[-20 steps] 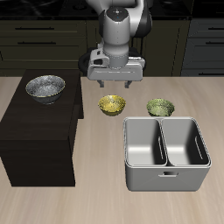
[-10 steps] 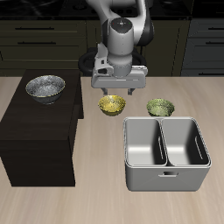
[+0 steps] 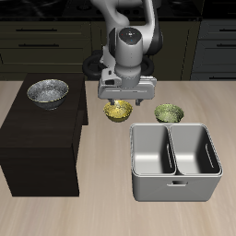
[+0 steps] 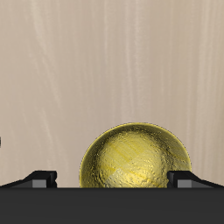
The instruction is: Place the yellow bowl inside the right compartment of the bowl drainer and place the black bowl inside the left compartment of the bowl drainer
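light wooden tabletop (image 3: 111, 217) carried the small glossy golden-yellow bowl (image 3: 116, 112) just behind the grey metal two-well bowl drainer (image 3: 174, 189). the two-finger gripper (image 3: 123, 98) hung directly above that bowl, fingers spread. step in hand: approach for the first grasp; next move likely required descent onto the rim.
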Robot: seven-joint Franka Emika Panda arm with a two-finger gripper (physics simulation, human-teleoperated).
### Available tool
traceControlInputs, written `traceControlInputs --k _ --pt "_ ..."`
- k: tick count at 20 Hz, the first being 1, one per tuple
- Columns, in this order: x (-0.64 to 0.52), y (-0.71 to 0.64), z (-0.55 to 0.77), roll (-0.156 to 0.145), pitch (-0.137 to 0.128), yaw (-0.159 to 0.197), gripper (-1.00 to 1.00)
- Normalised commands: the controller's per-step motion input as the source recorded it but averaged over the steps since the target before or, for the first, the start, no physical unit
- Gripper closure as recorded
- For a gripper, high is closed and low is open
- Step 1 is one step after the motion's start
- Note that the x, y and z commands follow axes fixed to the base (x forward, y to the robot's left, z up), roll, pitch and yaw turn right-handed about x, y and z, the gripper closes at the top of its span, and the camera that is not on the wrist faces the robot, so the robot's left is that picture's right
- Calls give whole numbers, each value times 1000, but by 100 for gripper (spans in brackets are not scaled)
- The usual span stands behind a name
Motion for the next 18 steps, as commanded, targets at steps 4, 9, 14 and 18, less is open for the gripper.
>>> traceControlInputs --k 4,9,14,18 --pt "12 46 -188 3 25 -18 -100" --pt "-19 42 -241 11 39 -10 -100" --pt "41 -18 -280 19 55 -23 -100" --pt "-2 -12 -150 26 -2 -20 100"
